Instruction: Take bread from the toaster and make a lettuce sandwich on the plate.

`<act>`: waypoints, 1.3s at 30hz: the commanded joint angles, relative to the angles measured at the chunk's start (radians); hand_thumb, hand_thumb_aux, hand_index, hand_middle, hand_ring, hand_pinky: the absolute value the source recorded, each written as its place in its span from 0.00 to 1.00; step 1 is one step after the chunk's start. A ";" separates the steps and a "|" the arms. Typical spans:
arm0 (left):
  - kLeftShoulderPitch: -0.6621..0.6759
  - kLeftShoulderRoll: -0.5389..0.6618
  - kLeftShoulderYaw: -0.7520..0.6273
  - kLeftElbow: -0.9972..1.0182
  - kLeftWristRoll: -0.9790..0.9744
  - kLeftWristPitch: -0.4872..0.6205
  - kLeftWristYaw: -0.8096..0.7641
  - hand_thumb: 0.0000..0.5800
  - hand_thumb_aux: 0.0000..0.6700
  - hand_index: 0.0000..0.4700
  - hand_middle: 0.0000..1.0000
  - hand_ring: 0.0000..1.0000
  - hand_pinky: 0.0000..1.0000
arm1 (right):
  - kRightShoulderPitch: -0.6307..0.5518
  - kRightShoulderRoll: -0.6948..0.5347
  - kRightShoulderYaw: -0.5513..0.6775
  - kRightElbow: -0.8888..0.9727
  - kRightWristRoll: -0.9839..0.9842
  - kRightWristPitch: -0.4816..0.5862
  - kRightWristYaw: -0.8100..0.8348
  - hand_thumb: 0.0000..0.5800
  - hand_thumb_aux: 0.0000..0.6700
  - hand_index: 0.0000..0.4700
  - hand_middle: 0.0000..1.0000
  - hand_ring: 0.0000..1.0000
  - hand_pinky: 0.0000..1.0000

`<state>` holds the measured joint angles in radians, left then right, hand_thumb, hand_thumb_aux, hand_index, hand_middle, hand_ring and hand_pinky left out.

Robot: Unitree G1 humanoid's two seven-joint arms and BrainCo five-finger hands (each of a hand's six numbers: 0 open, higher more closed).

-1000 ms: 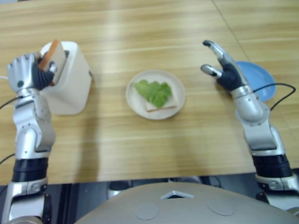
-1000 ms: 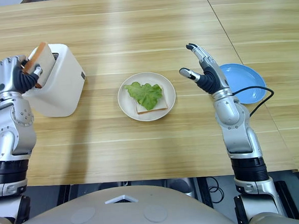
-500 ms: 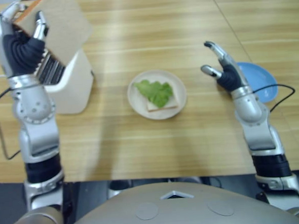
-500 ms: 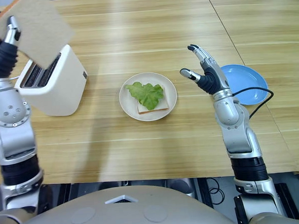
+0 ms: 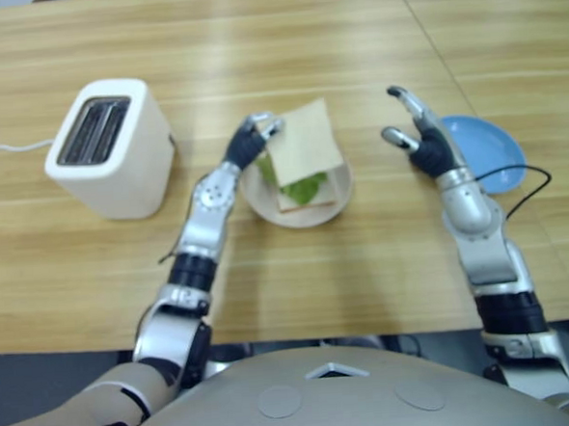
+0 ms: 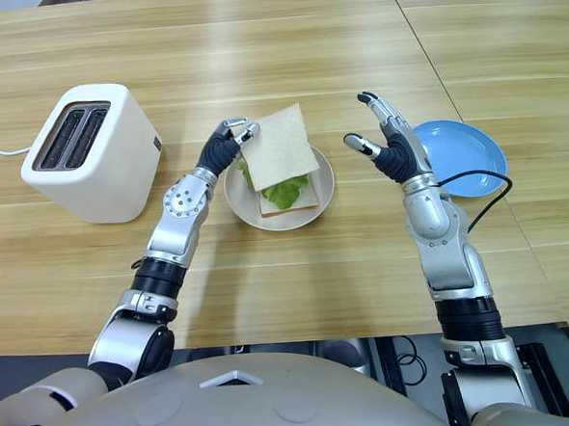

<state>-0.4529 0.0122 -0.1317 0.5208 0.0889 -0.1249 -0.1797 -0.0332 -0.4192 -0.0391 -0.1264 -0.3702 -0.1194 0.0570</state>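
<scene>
Looking at the frame's centre, we see the left hand (image 6: 224,147) clamped on the edge of a bread slice (image 6: 279,148), held tilted above the white plate (image 6: 325,193), where lettuce (image 6: 285,188) lies on a lower slice (image 6: 290,206). Right of centre, we find the right hand (image 6: 393,146) raised with fingers spread, holding nothing, beside a blue plate (image 6: 467,155). The toaster (image 6: 99,181) stands at left.
</scene>
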 commanded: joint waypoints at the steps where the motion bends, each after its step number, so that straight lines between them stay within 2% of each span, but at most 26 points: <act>1: -0.069 0.002 -0.014 0.214 0.025 -0.049 -0.010 1.00 1.00 0.98 1.00 1.00 1.00 | 0.006 0.003 0.008 0.008 -0.007 -0.002 -0.002 0.00 0.00 0.00 0.00 0.00 0.00; 9: -0.153 0.041 -0.036 0.483 0.095 -0.089 0.032 1.00 1.00 0.98 1.00 1.00 1.00 | 0.015 -0.007 0.031 -0.015 -0.041 -0.014 0.008 0.00 0.00 0.00 0.00 0.00 0.00; 14: -0.164 0.041 -0.098 0.575 0.166 -0.076 0.026 1.00 1.00 0.98 1.00 1.00 1.00 | 0.010 -0.043 0.153 -0.009 -0.158 -0.090 0.033 0.00 0.00 0.00 0.00 0.00 0.00; 18: -0.170 0.043 -0.123 0.603 0.201 -0.068 0.049 1.00 1.00 0.98 1.00 1.00 1.00 | -0.011 -0.100 0.303 0.025 -0.371 -0.151 0.032 0.00 0.00 0.00 0.00 0.00 0.00; 23: -0.174 0.038 -0.125 0.624 0.207 -0.070 0.046 1.00 1.00 0.98 1.00 1.00 1.00 | -0.101 -0.115 0.481 0.194 -0.617 -0.159 -0.013 0.00 0.00 0.00 0.00 0.00 0.00; 27: -0.173 0.041 -0.125 0.626 0.211 -0.070 0.059 1.00 1.00 0.98 1.00 1.00 1.00 | -0.205 -0.088 0.581 0.397 -0.709 -0.152 -0.048 0.00 0.00 0.00 0.00 0.00 0.00; 30: -0.171 0.047 -0.127 0.617 0.215 -0.071 0.066 1.00 1.00 0.98 1.00 1.00 1.00 | -0.265 -0.053 0.667 0.589 -0.739 -0.148 -0.004 0.00 0.00 0.00 0.00 0.00 0.00; 32: -0.171 0.051 -0.132 0.606 0.221 -0.072 0.074 1.00 1.00 0.98 1.00 1.00 1.00 | -0.266 -0.043 0.703 0.649 -0.732 -0.141 0.058 0.00 0.00 0.00 0.00 0.00 0.00; 36: -0.153 0.067 -0.141 0.518 0.235 -0.099 0.096 1.00 1.00 0.98 1.00 1.00 1.00 | -0.225 -0.044 0.718 0.620 -0.691 -0.131 0.138 0.00 0.00 0.00 0.00 0.00 0.00; 37: -0.141 0.079 -0.143 0.464 0.248 -0.113 0.123 0.99 0.89 0.88 1.00 1.00 1.00 | -0.216 -0.046 0.716 0.605 -0.681 -0.129 0.149 0.00 0.00 0.00 0.00 0.00 0.00; 38: -0.124 0.096 -0.145 0.386 0.273 -0.125 0.169 0.99 0.89 0.88 1.00 1.00 1.00 | -0.207 -0.050 0.713 0.590 -0.672 -0.128 0.159 0.00 0.00 0.00 0.00 0.00 0.00; 39: -0.102 0.116 -0.141 0.291 0.302 -0.130 0.220 0.23 0.12 0.12 0.86 0.86 0.86 | -0.198 -0.052 0.713 0.579 -0.664 -0.125 0.166 0.00 0.00 0.00 0.00 0.00 0.00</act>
<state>-0.5683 0.1161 -0.2560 0.9718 0.3430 -0.2089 -0.0223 -0.3226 -0.4456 0.5898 0.3325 -1.0225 -0.2678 0.0579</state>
